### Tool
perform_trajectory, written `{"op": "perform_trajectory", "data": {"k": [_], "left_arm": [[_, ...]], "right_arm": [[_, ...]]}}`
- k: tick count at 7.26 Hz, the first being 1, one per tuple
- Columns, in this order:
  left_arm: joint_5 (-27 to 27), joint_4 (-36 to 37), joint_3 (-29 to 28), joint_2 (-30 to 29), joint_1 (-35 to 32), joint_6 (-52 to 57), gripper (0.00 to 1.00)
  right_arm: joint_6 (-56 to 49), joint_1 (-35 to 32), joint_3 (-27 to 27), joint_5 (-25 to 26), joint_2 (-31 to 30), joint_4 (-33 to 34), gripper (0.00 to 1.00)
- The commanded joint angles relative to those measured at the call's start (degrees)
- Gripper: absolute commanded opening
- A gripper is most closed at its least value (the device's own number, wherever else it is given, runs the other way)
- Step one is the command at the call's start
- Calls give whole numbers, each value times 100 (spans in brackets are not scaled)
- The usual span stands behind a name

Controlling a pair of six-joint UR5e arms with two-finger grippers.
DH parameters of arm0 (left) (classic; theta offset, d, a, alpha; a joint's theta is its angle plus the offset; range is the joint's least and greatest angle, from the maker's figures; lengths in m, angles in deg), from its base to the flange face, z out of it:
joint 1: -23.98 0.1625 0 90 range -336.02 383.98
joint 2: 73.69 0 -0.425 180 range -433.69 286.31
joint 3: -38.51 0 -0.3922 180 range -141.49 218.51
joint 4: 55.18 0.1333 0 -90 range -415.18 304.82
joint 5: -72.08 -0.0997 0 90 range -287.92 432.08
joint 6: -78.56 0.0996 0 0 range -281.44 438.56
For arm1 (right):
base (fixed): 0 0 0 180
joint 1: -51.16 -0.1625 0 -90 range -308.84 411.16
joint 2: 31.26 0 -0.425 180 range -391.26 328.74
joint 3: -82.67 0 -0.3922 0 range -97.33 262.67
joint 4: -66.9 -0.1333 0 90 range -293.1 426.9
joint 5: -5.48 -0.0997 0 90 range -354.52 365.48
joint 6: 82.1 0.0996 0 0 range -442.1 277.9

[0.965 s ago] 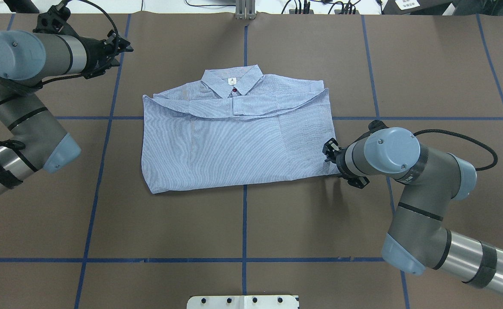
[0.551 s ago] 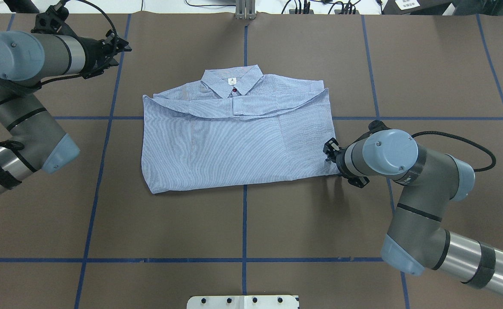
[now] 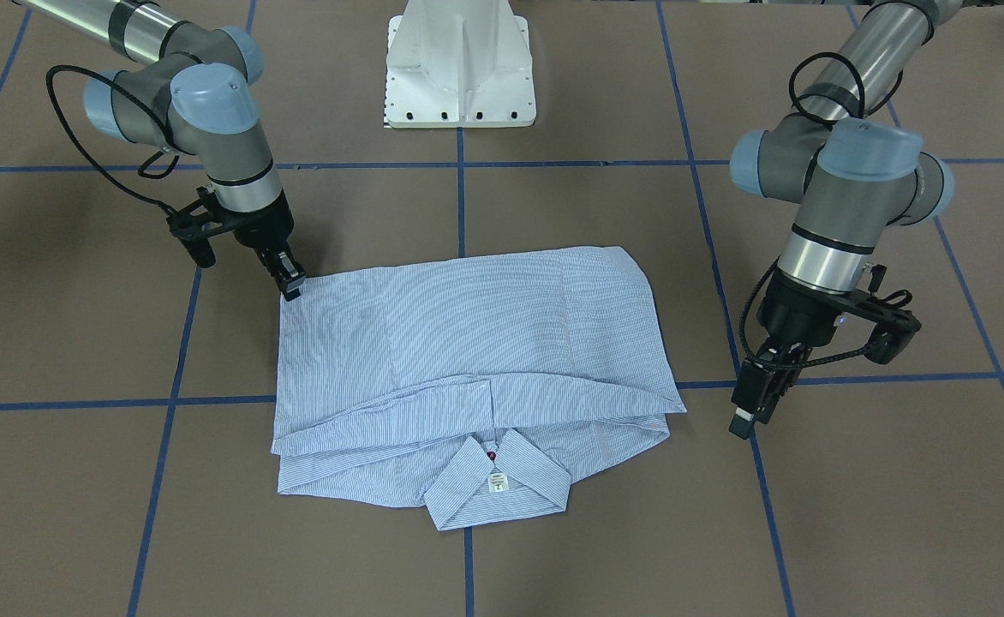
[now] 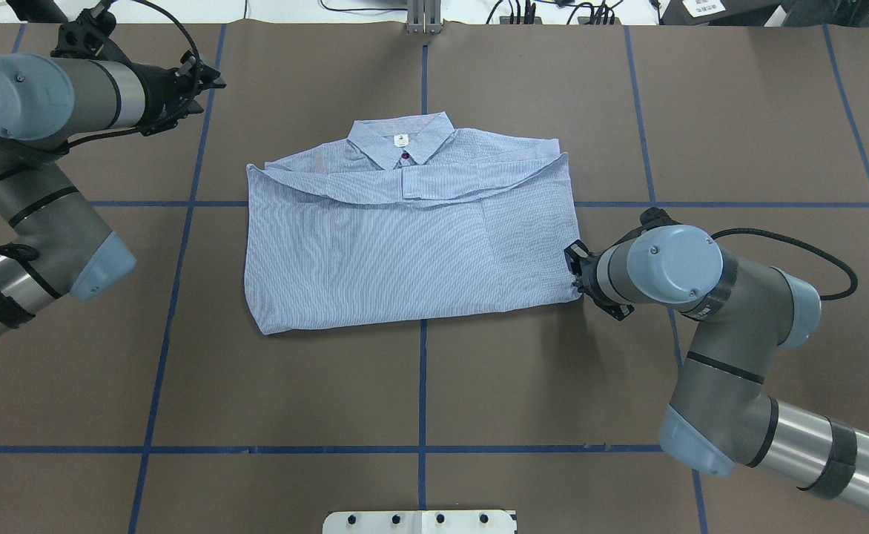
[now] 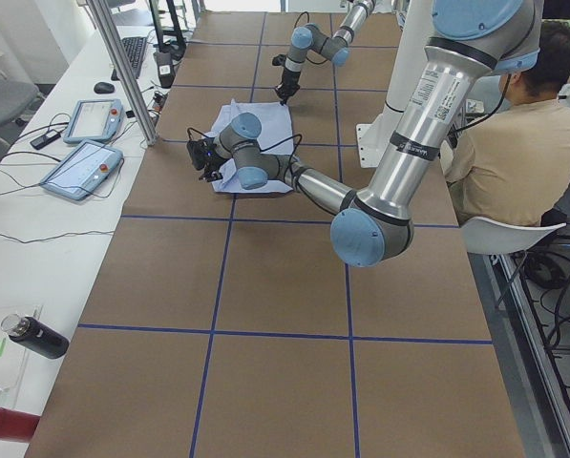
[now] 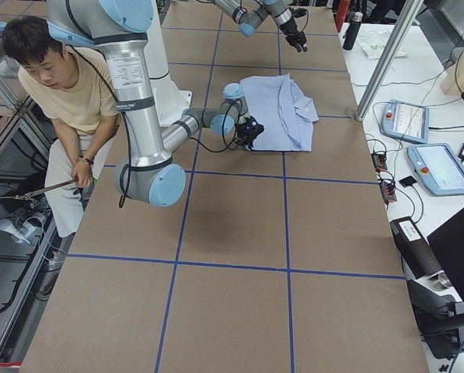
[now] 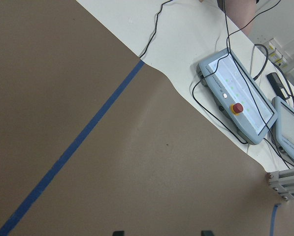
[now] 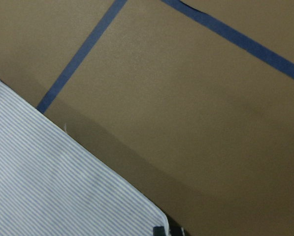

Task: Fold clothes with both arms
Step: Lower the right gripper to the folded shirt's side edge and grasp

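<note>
The light blue pinstriped shirt [image 4: 405, 237] lies folded flat in the middle of the table, collar [image 3: 496, 480] away from the robot, sleeves folded across the chest. My right gripper [image 3: 290, 287] is down at the shirt's near right corner, fingers closing on the hem. In the right wrist view that corner [image 8: 63, 187] runs down to the right gripper [image 8: 169, 230]. My left gripper [image 3: 746, 420] hangs above bare table beyond the shirt's far left corner, apart from the cloth. The left wrist view shows its fingertips [image 7: 118, 232] wide apart and open over a blue tape line.
The white pedestal base [image 3: 459, 77] stands on the robot's side of the table. Beyond the far edge are teach pendants [image 7: 238, 101], cables and an aluminium post [image 4: 423, 18]. A seated person [image 6: 68, 85] is behind the robot. Blue tape lines cross the brown table cover.
The right gripper has shifted slightly at the shirt's near right corner, and that corner has drawn in a little. The left arm has drifted slightly left and away.
</note>
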Motion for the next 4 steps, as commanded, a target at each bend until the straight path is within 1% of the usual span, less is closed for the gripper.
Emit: {"op": "perform_trajectory", "data": {"k": [1, 2, 3, 4], "left_arm": [[0, 1, 17, 8, -12, 0, 61], [8, 10, 95, 25, -12, -9, 61], [35, 10, 235, 51, -3, -9, 61], [61, 97, 358, 78, 6, -17, 61]], "right_arm": [[9, -25, -90, -28, -12, 6, 0], [0, -17, -465, -54, -273, 41, 0], [0, 218, -1034, -98, -710, 67, 0], [0, 595, -1562, -107, -1106, 76, 0]]}}
